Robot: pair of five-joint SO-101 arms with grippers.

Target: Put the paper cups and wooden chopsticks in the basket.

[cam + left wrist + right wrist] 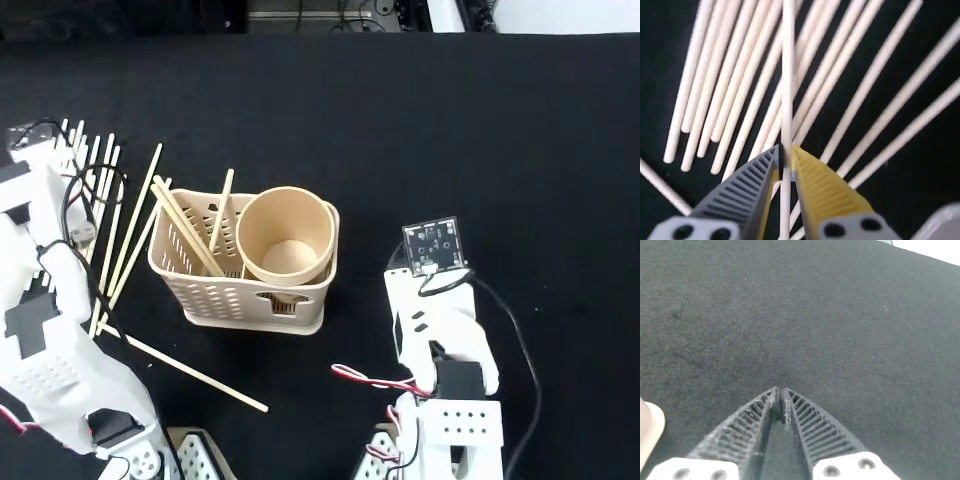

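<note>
Pale wooden chopstick point(786, 75), long axis in line with the grip, is pinched by the left gripper point(785, 155) (right gripper point(779, 400) pressed together, empty); cream slotted plastic basket point(240, 300) stands between the arms.

Cup point(287, 240), some chopsticks point(186, 226) in basket point(240, 300)

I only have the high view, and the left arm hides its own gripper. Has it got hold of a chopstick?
Observer: Yes. In the left wrist view, the left gripper is shut on a single wooden chopstick.
Operator: And the right gripper? The arm covers that one too.
Observer: The right gripper is shut with nothing in it, above the bare black table.
</note>
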